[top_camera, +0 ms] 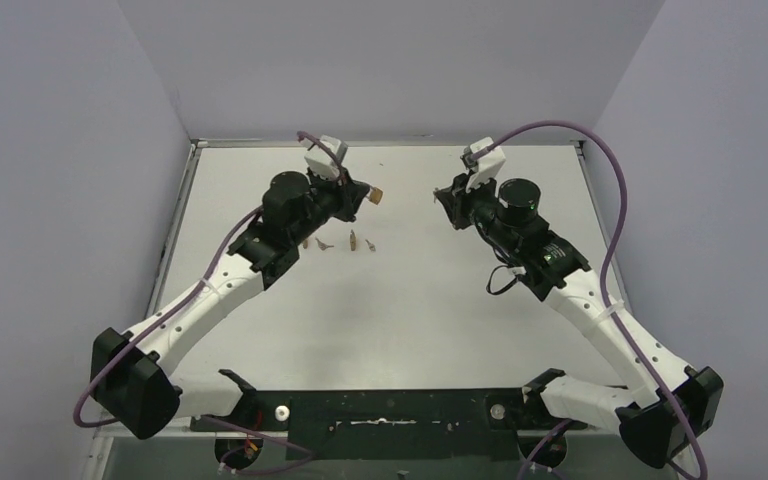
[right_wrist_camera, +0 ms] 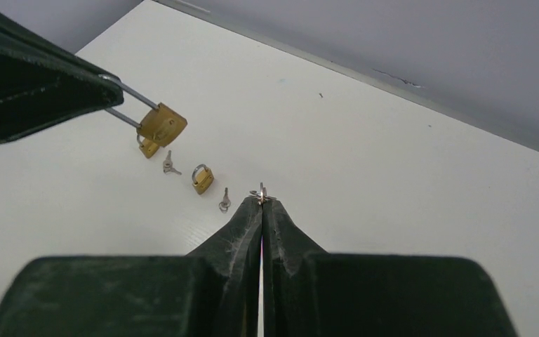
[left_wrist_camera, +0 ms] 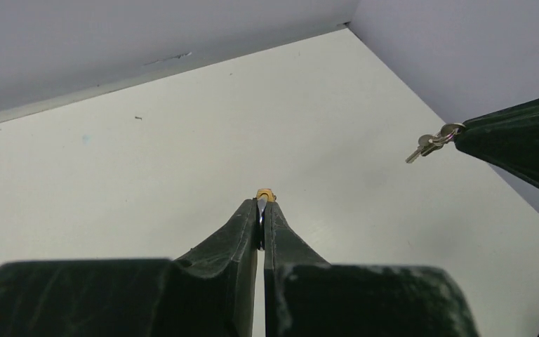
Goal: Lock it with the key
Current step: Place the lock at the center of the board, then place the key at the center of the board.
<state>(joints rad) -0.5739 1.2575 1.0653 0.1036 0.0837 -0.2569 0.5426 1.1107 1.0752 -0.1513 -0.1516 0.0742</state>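
The padlock (right_wrist_camera: 161,125) is held clear of the table (top_camera: 440,310) by the left gripper (left_wrist_camera: 261,205). Its fingers are pressed together on the steel shackle, and the brass body is left free just beyond the tips. To the right of the padlock, apart from it and at about the same height, the keys (left_wrist_camera: 431,144) are carried on a ring. The ring is pinched at the tips of the right gripper (right_wrist_camera: 261,203), whose fingers are likewise closed tight. The keys are pointed towards the padlock, and no contact is made with it. Below the padlock, a second padlock (right_wrist_camera: 202,178) is laid on the table with its shackle up. Two loose keys (right_wrist_camera: 170,166) are set beside the second padlock, one on either side. A further brass piece (right_wrist_camera: 149,147) is seen directly under the padlock, partly hidden by it, and what it is cannot be told.
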